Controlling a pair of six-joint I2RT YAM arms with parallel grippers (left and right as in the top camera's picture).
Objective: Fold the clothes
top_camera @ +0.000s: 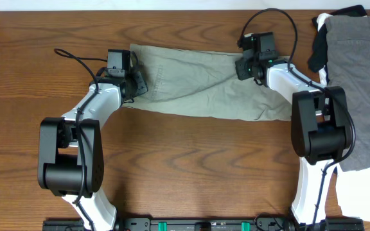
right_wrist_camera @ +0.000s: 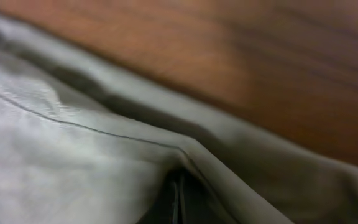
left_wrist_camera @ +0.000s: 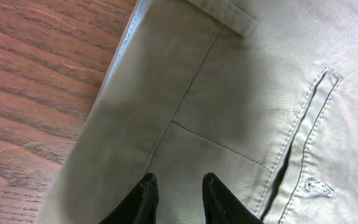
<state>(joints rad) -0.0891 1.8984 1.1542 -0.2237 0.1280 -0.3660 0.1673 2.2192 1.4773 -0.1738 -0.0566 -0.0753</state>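
Light khaki-olive shorts (top_camera: 204,83) lie flat in a long, slightly creased band running from 10 o'clock to 2 o'clock. The waistband is at the 9 o'clock end, with a strip of pale blue lining (left_wrist_camera: 126,43) showing along its edge. A stitched slit pocket (left_wrist_camera: 303,137) faces up. At 3 o'clock sits a pile: grey garment (top_camera: 365,83) on top, black garment (top_camera: 320,48) poking out at 1 o'clock, white garment (top_camera: 365,192) beneath at 4 o'clock.

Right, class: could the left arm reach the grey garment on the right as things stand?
Probably not. The grey garment lies far right, past the right arm, which stands between; the left arm sits at the opposite end of the shorts.
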